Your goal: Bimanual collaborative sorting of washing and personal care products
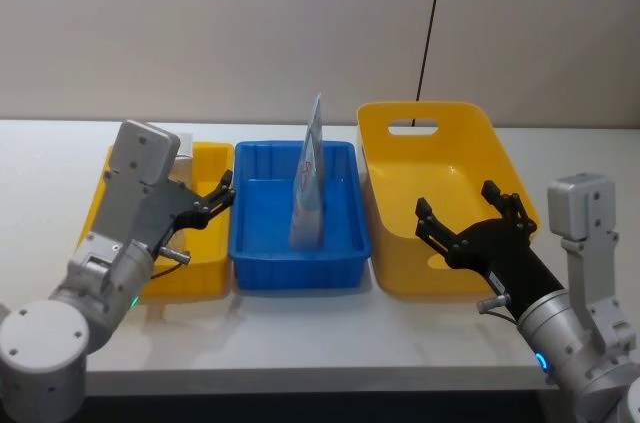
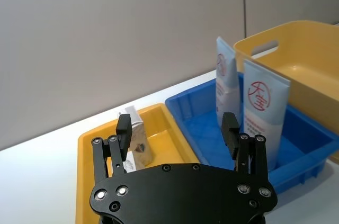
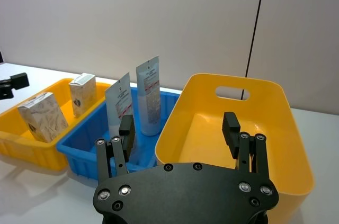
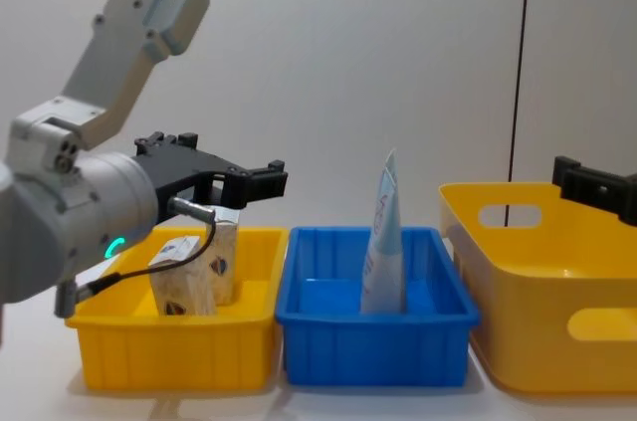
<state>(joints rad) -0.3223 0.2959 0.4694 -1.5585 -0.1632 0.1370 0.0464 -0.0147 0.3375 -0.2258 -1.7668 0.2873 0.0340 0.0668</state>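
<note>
Two cream cartons with faint leaf print stand in the small yellow bin on the left. In the middle blue bin stand two tall white-blue tubes with red print, upright and close together. My left gripper hovers open above the small yellow bin, over the cartons, and holds nothing. Over the front part of the large yellow bin on the right, my right gripper is open and holds nothing.
The three bins stand side by side on a white table, with a plain wall close behind. A black cable runs down the wall behind the large bin. Bare tabletop lies in front of the bins.
</note>
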